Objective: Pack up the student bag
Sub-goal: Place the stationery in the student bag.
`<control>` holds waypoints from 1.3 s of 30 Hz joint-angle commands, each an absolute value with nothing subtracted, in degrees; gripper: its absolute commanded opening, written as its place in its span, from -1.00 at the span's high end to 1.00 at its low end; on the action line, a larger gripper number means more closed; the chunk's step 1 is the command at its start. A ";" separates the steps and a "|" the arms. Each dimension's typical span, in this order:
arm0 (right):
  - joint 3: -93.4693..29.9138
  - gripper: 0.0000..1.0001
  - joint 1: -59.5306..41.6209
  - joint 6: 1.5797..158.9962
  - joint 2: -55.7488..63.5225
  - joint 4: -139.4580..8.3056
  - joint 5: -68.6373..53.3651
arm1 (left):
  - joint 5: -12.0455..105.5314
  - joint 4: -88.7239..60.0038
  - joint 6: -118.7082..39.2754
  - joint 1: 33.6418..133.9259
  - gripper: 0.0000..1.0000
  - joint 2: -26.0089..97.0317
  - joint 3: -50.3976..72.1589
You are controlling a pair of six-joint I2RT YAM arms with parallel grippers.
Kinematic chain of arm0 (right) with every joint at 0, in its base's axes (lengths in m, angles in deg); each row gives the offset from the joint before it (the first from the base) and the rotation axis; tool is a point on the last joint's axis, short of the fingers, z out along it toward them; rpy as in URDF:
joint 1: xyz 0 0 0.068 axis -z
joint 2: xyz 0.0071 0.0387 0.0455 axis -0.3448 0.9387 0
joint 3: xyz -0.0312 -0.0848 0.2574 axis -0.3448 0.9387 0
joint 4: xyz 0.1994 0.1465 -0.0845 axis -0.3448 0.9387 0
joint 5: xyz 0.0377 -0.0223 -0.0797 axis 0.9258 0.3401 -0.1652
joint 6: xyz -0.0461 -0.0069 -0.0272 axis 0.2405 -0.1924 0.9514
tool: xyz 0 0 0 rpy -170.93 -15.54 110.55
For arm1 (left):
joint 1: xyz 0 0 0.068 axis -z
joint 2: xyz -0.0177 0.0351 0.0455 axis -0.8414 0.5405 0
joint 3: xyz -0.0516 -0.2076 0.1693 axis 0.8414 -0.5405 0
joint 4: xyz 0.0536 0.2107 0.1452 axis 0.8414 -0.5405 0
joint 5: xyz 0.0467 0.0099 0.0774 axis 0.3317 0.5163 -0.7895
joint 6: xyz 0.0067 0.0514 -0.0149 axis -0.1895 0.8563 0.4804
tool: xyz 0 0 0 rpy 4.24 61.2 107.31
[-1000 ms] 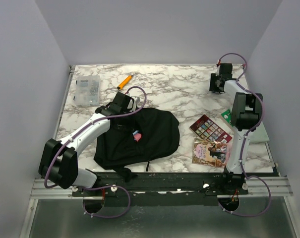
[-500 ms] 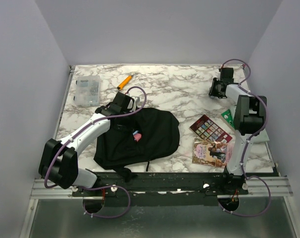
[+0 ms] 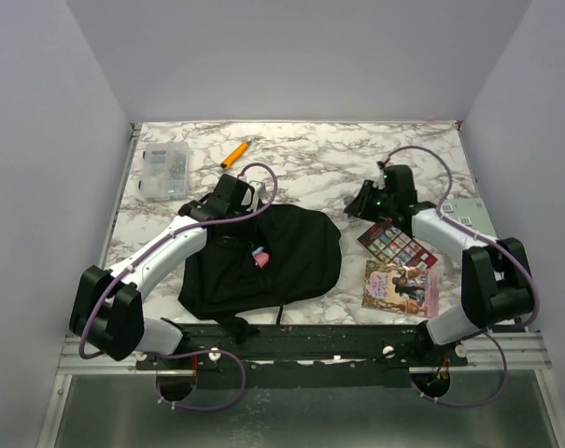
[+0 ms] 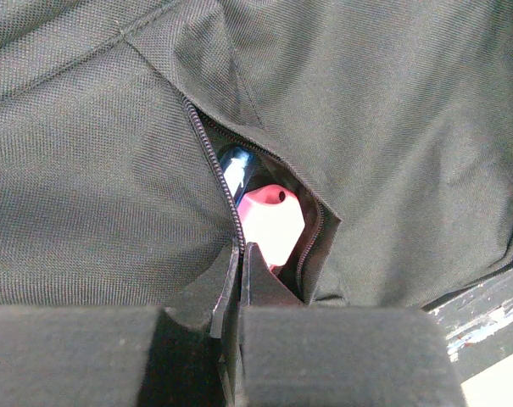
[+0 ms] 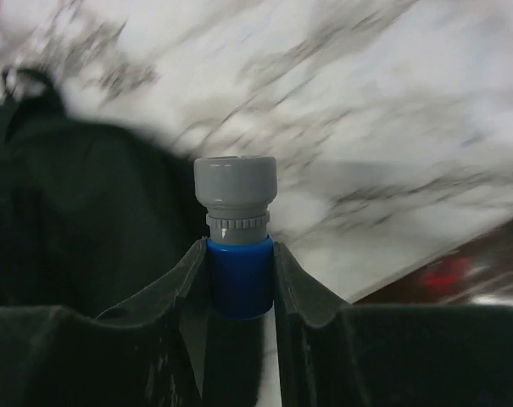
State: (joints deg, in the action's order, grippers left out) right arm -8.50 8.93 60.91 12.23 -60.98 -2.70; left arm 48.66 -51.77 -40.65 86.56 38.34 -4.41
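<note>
The left gripper (image 4: 239, 259) was pressed together at the zip (image 4: 212, 153) of the student bag (image 3: 296, 252). The right gripper (image 5: 236, 253) pinched a grey-capped blue tube (image 5: 236, 212). The book (image 3: 400, 286) title was illegible.

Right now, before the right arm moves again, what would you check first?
1. The right pincer clamps the blue tube: ok.
2. The left pincer pinches the student bag at its pocket edge: ok.
3. The pocket gapes open: ok.
4. Room beside the pink item inside: cannot tell.
5. Tube above the pocket: not ok; it hangs off the bag's right side.
</note>
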 commanded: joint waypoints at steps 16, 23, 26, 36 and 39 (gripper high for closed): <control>1.04 0.99 -19.04 57.31 -9.51 -54.27 6.90 | 47.33 -57.04 -41.67 86.90 1.00 40.38 1.22; 0.53 0.99 -23.95 48.03 -0.08 -70.86 8.38 | 42.67 -56.07 -39.22 86.95 1.00 37.80 0.26; -3.07 0.99 -28.35 45.97 6.45 -74.31 5.18 | 42.84 -54.75 -39.04 86.90 1.00 36.45 -1.50; -12.05 0.96 -32.39 42.28 20.21 -79.06 0.50 | 46.11 -51.99 -39.73 86.99 1.00 33.75 -4.50; -14.16 0.91 -32.39 40.47 23.92 -81.34 1.49 | 48.10 -51.58 -40.31 87.16 1.00 33.65 -4.42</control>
State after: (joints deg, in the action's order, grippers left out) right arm -10.95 -32.58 43.62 19.77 -76.11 2.24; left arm 45.22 -53.83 -40.06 86.67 35.22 -4.10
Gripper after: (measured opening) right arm 0.317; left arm 0.012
